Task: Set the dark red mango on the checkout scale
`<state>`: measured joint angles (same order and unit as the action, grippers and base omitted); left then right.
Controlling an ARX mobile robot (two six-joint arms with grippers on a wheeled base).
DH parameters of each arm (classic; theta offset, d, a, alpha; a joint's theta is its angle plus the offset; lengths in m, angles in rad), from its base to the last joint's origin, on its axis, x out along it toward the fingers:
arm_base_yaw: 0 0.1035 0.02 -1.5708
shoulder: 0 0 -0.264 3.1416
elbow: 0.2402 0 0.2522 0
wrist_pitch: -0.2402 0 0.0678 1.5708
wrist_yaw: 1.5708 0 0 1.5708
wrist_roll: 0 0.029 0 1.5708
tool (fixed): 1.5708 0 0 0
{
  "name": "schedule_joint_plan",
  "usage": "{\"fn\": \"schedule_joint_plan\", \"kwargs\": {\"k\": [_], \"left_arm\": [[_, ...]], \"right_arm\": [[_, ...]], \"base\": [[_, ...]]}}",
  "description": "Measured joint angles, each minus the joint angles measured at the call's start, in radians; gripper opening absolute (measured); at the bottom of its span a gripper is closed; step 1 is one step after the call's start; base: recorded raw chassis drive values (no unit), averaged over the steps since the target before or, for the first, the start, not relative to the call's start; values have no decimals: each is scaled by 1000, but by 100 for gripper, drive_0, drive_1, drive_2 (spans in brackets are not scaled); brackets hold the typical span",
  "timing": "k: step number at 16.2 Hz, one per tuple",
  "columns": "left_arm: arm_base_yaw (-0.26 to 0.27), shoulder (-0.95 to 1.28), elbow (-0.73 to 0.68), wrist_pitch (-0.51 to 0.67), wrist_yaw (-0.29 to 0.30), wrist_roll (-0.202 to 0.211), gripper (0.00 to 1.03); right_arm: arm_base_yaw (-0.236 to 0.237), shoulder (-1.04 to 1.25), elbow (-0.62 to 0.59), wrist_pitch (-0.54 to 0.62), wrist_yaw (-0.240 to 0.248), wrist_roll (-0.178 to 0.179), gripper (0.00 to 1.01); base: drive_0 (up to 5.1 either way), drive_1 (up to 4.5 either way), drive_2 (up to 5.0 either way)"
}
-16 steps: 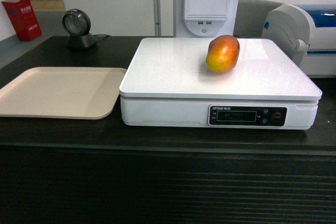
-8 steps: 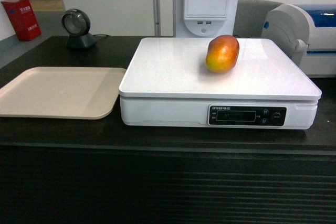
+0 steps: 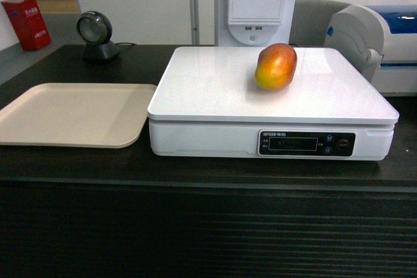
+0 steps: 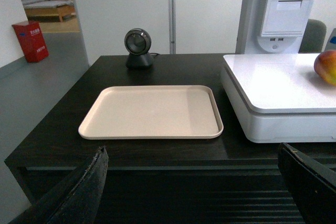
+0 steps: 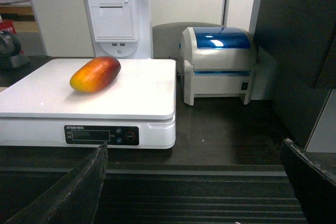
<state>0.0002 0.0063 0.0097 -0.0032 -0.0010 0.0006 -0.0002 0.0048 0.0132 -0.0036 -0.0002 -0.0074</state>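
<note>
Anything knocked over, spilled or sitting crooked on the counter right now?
Nothing stands out. The dark red mango lies on the flat white scale, the beige tray sits flat beside it, and both grippers are clear.

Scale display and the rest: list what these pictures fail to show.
- Scale display: digits too small and dim in the head and right wrist views.
- Dark red mango: cut by the right edge in the left wrist view.
- Mango's far side: hidden by its own body in every view.
- Left end effector and right end effector: only finger edges show at the frame bottoms.
</note>
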Motion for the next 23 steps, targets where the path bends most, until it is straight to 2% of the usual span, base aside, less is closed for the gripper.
{"fn": "schedule_joint_plan", "kwargs": {"k": [23], "left_arm": [[0, 0, 0, 0, 0, 0, 98]], "right_arm": [[0, 0, 0, -1, 0, 0, 98]], "base": [[0, 0, 0]]}}
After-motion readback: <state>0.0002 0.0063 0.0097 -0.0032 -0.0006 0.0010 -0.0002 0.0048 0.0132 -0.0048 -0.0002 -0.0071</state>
